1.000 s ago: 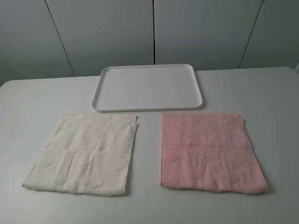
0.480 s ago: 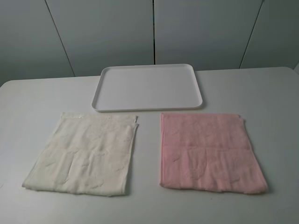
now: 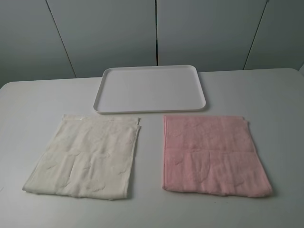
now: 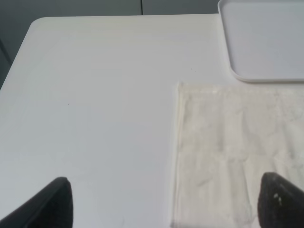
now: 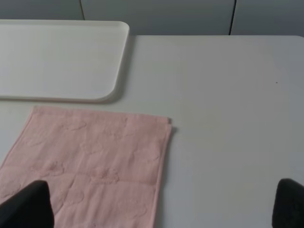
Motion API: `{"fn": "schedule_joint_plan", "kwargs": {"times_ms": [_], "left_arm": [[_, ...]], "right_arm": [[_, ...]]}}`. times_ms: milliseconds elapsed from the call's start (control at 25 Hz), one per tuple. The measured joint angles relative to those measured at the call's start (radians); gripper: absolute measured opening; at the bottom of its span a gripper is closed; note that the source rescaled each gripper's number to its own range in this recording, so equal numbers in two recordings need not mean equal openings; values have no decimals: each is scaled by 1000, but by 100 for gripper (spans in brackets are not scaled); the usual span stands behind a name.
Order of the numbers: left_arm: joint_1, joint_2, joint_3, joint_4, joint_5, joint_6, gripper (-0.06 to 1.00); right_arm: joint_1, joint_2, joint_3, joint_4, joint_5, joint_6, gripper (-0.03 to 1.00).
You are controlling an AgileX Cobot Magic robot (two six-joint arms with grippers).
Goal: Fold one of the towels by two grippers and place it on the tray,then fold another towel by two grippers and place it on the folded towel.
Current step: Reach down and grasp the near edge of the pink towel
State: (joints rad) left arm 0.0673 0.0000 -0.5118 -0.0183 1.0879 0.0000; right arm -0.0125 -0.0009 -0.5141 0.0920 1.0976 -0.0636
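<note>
Worktop (image 3: 38, 95): white tray (image 3: 142, 111) at 12 o'clock. Cream towel (image 3: 88, 154) lies flat at 7 o'clock and pink towel (image 3: 211, 154) flat at 5 o'clock. They lie apart, each just beside the tray's near rim. Left tool (image 4: 166, 206) and right tool (image 5: 156, 204) held back high, over neither towel. Both spread wide, gripping nothing.

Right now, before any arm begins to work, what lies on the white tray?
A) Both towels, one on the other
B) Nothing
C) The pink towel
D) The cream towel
B: the tray holds nothing, and the cream towel and the pink towel both lie spread out on the table in front of it.
</note>
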Motion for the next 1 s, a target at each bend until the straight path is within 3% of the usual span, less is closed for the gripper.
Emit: {"fn": "schedule_joint_plan", "kwargs": {"times_ms": [680,840,1000], "left_arm": [[0,14,-17,-32,0,0,100],[0,160,-62,-62,-20,17,100],[0,386,-104,-140,-101,151,100]], "right_arm": [[0,5,0,0,2,-15,100],[0,112,-30,33,9,-43,100],[0,283,-67,69,-32,-109,100]]}}
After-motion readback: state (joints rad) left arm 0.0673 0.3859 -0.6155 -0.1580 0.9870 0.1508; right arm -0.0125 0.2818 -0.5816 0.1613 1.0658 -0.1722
